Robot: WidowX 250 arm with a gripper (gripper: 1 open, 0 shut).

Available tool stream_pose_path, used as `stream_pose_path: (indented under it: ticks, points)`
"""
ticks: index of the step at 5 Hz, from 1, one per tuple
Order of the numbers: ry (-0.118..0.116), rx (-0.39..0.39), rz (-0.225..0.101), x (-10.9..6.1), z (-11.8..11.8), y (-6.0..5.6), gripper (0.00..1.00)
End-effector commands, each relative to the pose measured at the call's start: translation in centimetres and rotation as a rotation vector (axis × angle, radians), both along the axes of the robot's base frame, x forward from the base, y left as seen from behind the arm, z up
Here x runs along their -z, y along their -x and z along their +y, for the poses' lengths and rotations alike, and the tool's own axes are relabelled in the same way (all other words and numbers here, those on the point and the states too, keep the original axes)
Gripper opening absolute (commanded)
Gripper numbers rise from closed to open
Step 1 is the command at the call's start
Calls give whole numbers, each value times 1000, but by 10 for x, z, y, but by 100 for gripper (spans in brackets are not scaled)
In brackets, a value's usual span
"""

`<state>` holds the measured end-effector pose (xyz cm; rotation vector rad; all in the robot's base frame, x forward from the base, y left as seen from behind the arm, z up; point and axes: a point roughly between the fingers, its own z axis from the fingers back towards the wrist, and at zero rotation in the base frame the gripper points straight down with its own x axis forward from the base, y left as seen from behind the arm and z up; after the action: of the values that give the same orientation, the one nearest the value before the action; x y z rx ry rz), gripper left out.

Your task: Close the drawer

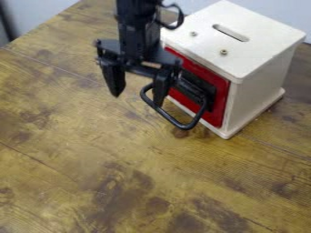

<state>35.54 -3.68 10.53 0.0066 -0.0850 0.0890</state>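
Observation:
The red drawer (205, 100) sits in the front of the cream-white cabinet (243, 50). Its front looks about level with the cabinet face, and no pale wood interior shows. Its large black loop handle (172, 115) juts out towards the front left over the table. My black gripper (136, 86) hangs just left of the drawer front, open and empty. Its right finger (157, 89) stands next to the handle's left end; I cannot tell whether it touches. The left finger (115, 82) is over bare table.
The cabinet stands at the back right of a worn wooden table (109, 173). It has a slot in its top (227, 33). A dark edge shows at the far left corner (6, 18).

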Motion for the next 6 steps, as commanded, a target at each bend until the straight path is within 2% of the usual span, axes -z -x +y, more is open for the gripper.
stream_pose_path:
  ticks: [1, 2, 3, 4, 5, 6]
  points:
    - [12, -28, -88, -36, 15, -9, 100]
    - [15, -39, -115, -43, 23, -13, 100]
    - [13, -18, -120, -56, 14, -16, 100]
    - [7, -29, -118, -65, -6, -18, 100]
    - [2, -116, -102, -56, -16, -15, 100]
    - [-1, -197, -73, -43, -8, -13, 100]
